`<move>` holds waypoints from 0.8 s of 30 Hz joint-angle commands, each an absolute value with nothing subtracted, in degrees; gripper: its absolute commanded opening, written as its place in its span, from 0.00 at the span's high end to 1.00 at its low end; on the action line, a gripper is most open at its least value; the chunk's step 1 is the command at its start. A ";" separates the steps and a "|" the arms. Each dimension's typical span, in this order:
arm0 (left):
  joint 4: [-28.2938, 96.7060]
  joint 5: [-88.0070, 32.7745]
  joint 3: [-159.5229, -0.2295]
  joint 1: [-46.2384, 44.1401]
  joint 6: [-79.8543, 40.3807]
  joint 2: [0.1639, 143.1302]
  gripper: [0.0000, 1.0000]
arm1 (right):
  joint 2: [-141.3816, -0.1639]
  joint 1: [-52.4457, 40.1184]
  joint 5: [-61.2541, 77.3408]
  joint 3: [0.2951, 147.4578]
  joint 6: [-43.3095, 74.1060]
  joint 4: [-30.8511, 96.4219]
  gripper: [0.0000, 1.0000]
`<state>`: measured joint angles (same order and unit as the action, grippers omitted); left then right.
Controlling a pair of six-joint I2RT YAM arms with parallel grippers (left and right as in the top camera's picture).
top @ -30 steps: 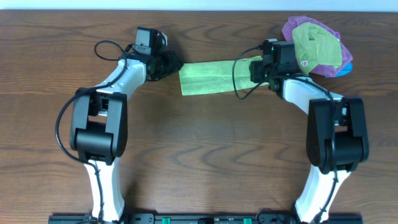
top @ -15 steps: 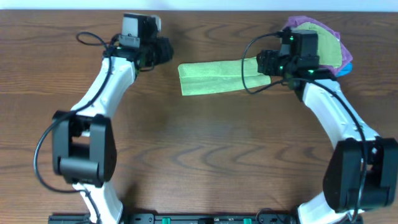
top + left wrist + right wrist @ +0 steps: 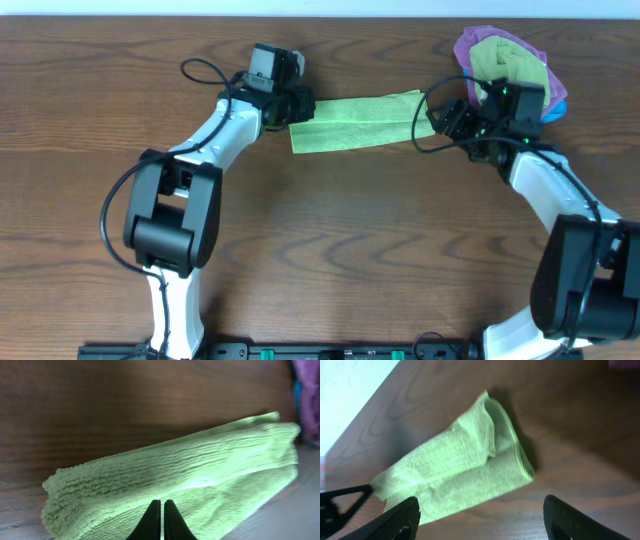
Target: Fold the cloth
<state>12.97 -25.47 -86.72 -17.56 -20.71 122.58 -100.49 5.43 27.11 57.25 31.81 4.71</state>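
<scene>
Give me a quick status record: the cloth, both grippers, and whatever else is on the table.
cloth: folded into a long strip, lying flat on the table
left gripper: shut, tips at the strip's left end; cannot tell whether fabric is pinched
right gripper: open, just off the strip's right end, not touching it
fold state: stacked layers visible at the right end
other items: purple cloth with a duller green cloth on top, far right corner

A robot lab bench (wood-grain table (image 3: 330, 250), two mounted arms (image 3: 165, 210)).
</scene>
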 commanded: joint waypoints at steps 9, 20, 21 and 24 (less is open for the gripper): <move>12.69 -18.06 -86.48 -19.00 -19.68 125.25 0.94 | -100.44 5.63 29.91 45.67 45.56 -9.67 0.21; 12.16 -15.68 -86.48 -19.59 -20.51 126.78 0.94 | -101.69 4.40 25.78 45.17 47.55 -9.91 0.21; 12.14 -15.70 -86.48 -19.59 -20.97 127.02 0.94 | -102.30 4.40 25.96 45.17 48.05 -10.11 0.21; 12.05 -16.10 -86.48 -19.62 -21.74 127.74 0.94 | -105.03 4.40 27.64 45.17 48.90 -12.27 0.21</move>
